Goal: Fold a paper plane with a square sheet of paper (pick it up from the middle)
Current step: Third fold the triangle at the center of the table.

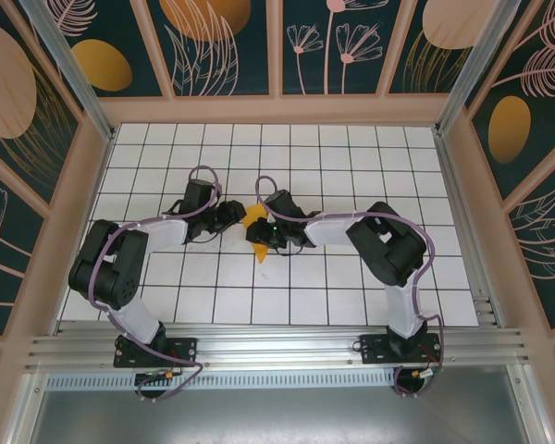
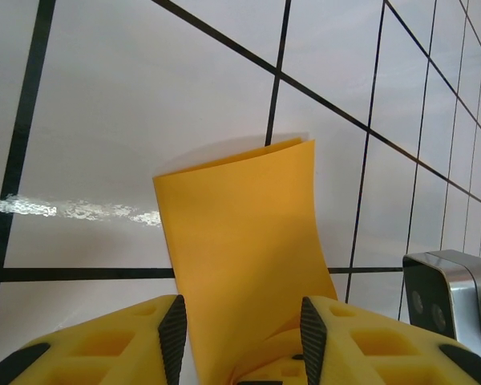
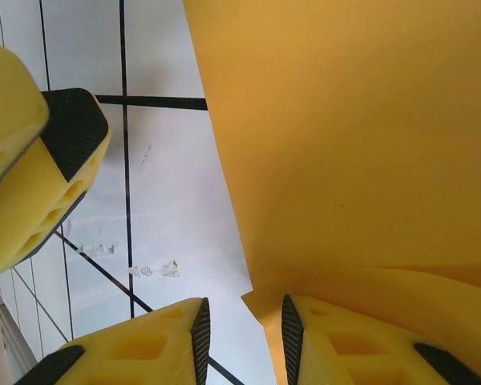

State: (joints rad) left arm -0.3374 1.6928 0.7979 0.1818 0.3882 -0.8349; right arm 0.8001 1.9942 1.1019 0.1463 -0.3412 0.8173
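One thin, smooth orange-yellow paper sheet (image 2: 240,233), folded, lies mid-frame beyond the parted jaws of my left gripper (image 2: 240,325); my right gripper (image 3: 242,325) stands released beside its edge.

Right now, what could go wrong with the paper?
The paper lies loosely beyond the spread fingers of the left pincer, so it might slip away or crumple. The right pincer has only the paper's edge by its gap; closing there could miss or crease it crookedly.

A thin orange-yellow paper sheet (image 3: 345,136) fills the upper right, lying behind the lower-right yellow foam finger of the right gripper (image 3: 242,314), jaws slightly apart.
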